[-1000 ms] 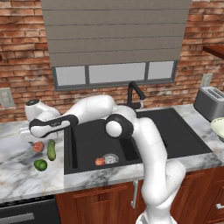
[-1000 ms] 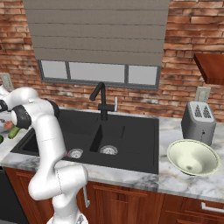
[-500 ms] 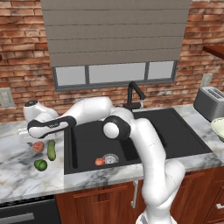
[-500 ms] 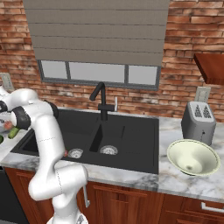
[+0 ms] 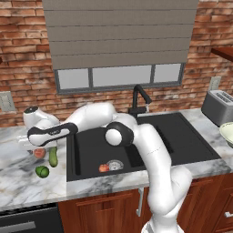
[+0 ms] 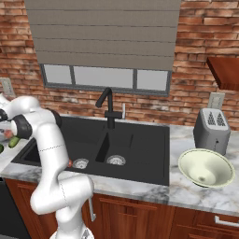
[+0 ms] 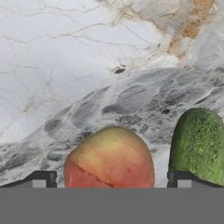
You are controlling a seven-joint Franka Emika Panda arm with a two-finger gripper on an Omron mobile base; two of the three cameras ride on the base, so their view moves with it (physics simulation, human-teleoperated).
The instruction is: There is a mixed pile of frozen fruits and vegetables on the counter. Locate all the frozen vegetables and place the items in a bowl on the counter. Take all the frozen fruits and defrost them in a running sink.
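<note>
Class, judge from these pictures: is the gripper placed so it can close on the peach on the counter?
Probably yes. The open gripper straddles the peach, one fingertip either side, nothing between. The cucumber lies close beside one fingertip and might get nudged.

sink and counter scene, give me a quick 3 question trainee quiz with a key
1. True or false: one peach already lies in the sink.
2. In the hand view, what sits between the open pincer's fingertips?
A. the second peach
B. the cucumber
C. the round green vegetable
3. Fill in: the bowl stands on the counter in front of the ____.

Key:
1. True, near the drain of the left basin.
2. A. The cucumber lies just outside one fingertip; nothing is gripped yet.
3. toaster
</note>
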